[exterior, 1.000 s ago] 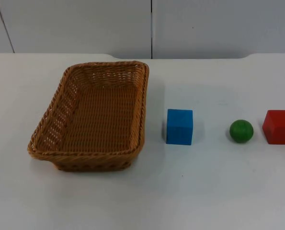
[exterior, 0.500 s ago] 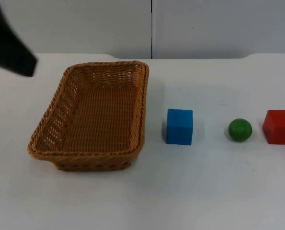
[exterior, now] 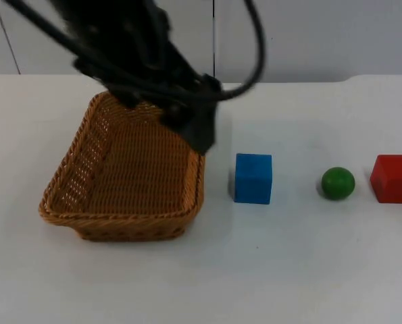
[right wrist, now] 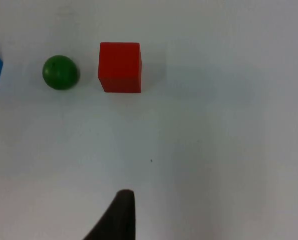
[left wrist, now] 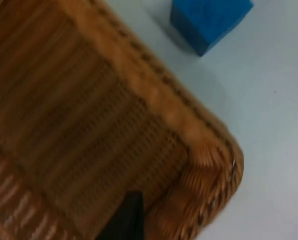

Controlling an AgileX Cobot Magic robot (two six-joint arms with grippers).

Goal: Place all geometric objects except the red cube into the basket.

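From the top we see the left claw [exterior: 202,138] above the wicker basket's [exterior: 119,216] far right corner; we cannot tell whether it is released or clenched. On the white tabletop [exterior: 288,270], right of the basket, stand a blue cube [exterior: 253,178], a green ball [exterior: 338,183] and a red cube [exterior: 394,179] in a row, apart from each other.

In the left wrist view we look onto the basket's rim [left wrist: 189,130], the blue cube [left wrist: 209,20] just beyond it.

In the right wrist view we see the green ball [right wrist: 60,72] beside the red cube [right wrist: 119,67], both untouched.
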